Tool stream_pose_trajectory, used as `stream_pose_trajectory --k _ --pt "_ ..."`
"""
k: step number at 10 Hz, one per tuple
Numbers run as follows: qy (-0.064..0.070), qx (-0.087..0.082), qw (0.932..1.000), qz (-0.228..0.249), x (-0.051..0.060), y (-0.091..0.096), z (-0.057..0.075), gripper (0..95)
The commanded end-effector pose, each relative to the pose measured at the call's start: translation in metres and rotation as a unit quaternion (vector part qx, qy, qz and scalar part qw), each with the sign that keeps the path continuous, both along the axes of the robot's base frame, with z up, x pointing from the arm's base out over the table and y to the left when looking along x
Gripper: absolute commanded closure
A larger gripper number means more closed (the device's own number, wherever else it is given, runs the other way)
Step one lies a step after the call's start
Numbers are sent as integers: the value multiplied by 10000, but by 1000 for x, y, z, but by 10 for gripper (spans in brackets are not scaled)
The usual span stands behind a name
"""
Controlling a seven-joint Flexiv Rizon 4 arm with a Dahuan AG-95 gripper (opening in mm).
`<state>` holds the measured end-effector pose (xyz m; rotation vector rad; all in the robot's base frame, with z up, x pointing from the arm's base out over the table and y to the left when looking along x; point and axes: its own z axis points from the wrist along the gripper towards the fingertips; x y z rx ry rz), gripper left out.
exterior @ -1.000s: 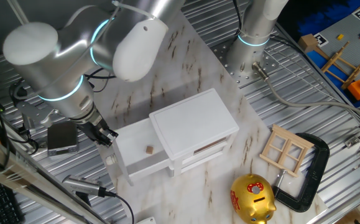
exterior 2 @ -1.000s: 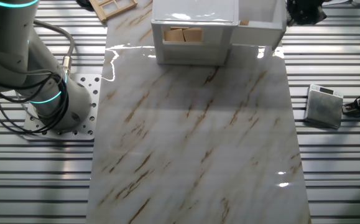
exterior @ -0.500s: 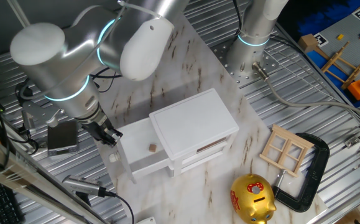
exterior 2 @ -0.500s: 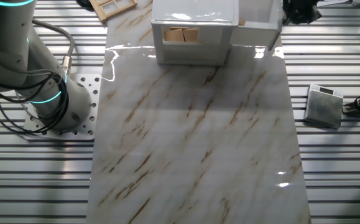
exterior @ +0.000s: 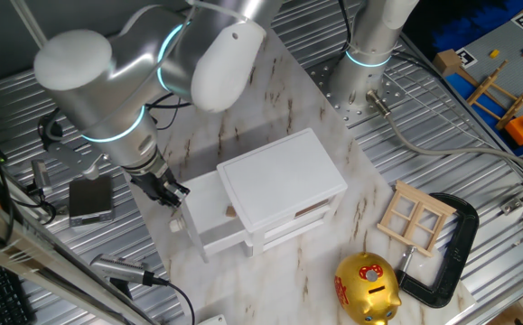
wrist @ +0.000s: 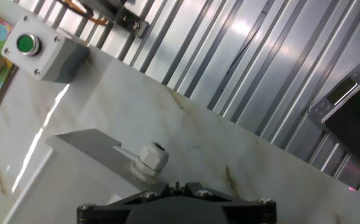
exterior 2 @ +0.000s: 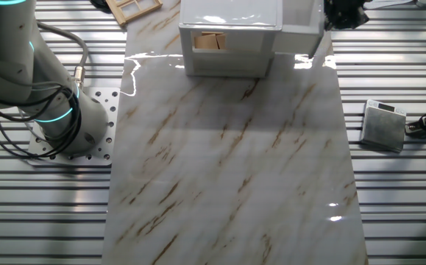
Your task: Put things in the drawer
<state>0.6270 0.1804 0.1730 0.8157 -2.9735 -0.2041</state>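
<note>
I had the arm (exterior: pixel 107 90) bent low over the marble table (exterior 2: pixel 227 169), its gripper (exterior: pixel 169 190) at about nine o'clock from the white cabinet (exterior: pixel 284 185). The drawer (exterior: pixel 209 212) stood part open, sticking out of the cabinet's nine-o'clock face, and in one fixed view a small brown item (exterior: pixel 230 212) showed just under the cabinet's top edge, inside the tray. In the hand view the round knob (wrist: pixel 152 156) sat below and left of the picture's middle, just ahead of the hand. The fingers were closed and did not have hold of the knob. My judgement was that the drawer was being closed.

The risks I weighed: a push off the knob's centre could skew the tray in its slot and jam it; the light cabinet could slide across the smooth table toward three o'clock instead of taking the drawer in. The wooden window frame (exterior: pixel 415 218), the gold piggy bank (exterior: pixel 367 288) and the black clamp (exterior: pixel 448 244) lay near five o'clock, close together.
</note>
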Motion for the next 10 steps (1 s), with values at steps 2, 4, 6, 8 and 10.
stream_pose_trajectory --k 2,4,6,8,10 --pt "27 0 10000 -34 -9 3 -2 950" --pt "43 4 10000 -65 -16 4 -3 950" --pt "67 -3 9999 -87 -27 8 -3 950" --pt "98 -4 9999 -98 -37 10 -3 950" --pt "119 -1 9999 -103 -45 13 -3 950"
